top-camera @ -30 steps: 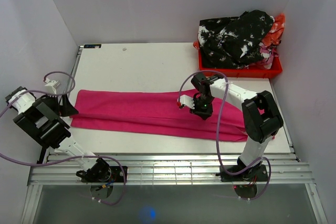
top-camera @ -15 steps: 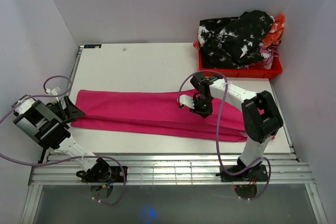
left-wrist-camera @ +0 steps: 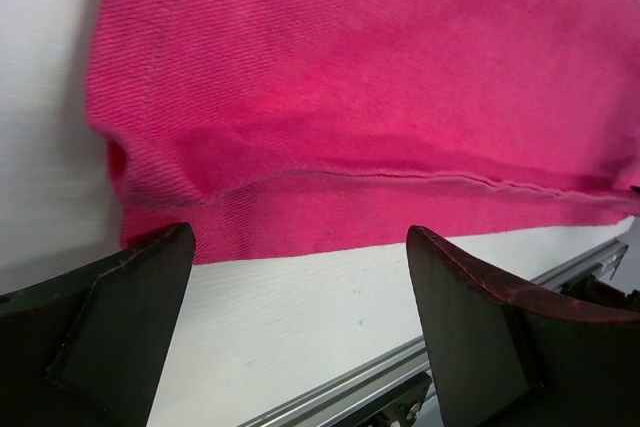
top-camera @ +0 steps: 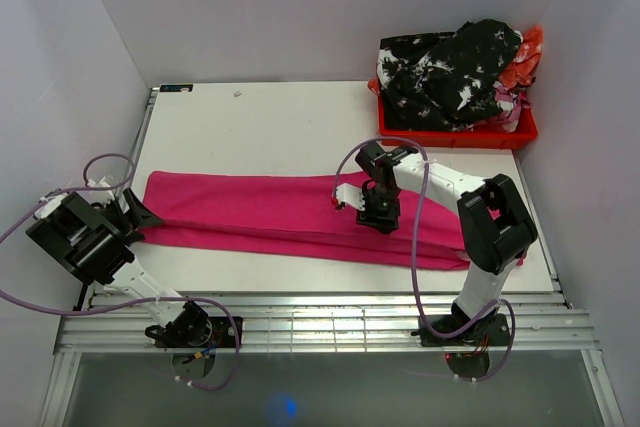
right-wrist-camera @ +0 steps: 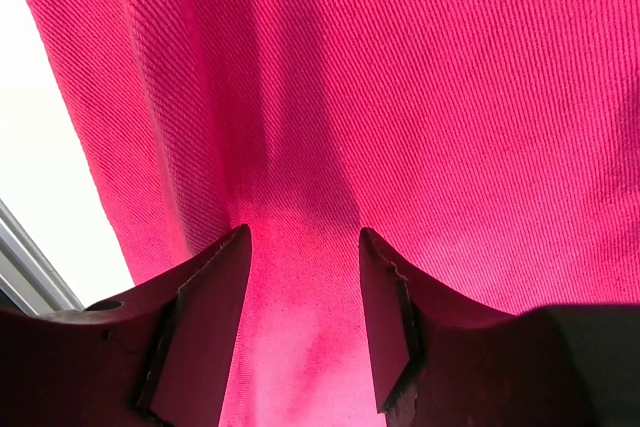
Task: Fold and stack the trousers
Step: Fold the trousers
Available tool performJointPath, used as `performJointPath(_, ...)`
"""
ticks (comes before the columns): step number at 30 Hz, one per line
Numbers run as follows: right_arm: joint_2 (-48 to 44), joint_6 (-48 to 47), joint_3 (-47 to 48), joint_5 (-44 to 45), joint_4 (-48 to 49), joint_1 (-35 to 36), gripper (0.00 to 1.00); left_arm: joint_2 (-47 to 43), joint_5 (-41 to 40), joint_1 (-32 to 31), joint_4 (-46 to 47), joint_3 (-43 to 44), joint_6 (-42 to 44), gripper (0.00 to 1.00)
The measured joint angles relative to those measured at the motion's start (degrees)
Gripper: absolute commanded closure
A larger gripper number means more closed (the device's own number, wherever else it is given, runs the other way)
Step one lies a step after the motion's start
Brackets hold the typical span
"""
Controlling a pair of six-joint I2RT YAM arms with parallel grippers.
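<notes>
My right arm bends down over the middle of the trousers (top-camera: pixel 260 212), which lie in a long strip across the table (top-camera: pixel 260 122). The right gripper (top-camera: pixel 378 219) is half parted, with its tips on the cloth and nothing pinched. The left gripper (top-camera: pixel 140 215) gapes wide at the trousers' left end. A red crate (top-camera: pixel 460 137) heaped with clothes (top-camera: pixel 450 72) sits at the far right corner.

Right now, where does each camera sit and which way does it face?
Top external: above and behind the bases, looking down on white table and long magenta-pink cloth trousers; both arms show.
Left wrist: on left arm, facing the trousers' end; open left end effector shows.
Right wrist: close above the trousers' middle; right end effector shows.
Shared: the trousers.
</notes>
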Motion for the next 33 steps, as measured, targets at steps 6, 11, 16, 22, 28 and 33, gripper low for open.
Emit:
performJointPath(6,-0.02,0.39,-1.36,0.07,1.14,0.61,0.5,0.0,-1.99,-0.04,3.41,0.0,-5.88,0.02)
performJointPath(11,-0.02,0.76,-3.96,0.48,1.88,0.98,0.49,0.0,-2.32,-0.07,4.79,-0.02,-9.77,0.02)
performJointPath(16,-0.98,1.11,-4.07,-0.26,1.75,1.07,0.45,0.0,-2.58,-0.07,5.46,-0.04,-12.0,0.02)
performJointPath(22,-4.13,1.38,-4.0,-1.29,0.72,1.09,0.38,0.0,-2.64,-0.07,6.01,-0.17,-12.94,0.02)
performJointPath(28,-7.06,1.33,-2.97,-4.24,-2.78,1.77,0.37,-0.07,-2.62,-0.09,6.64,-0.52,-13.4,0.02)
performJointPath(33,-8.37,1.25,-3.89,-5.9,-4.02,3.15,0.37,-0.13,-2.64,-0.09,7.02,-0.72,-14.01,0.02)
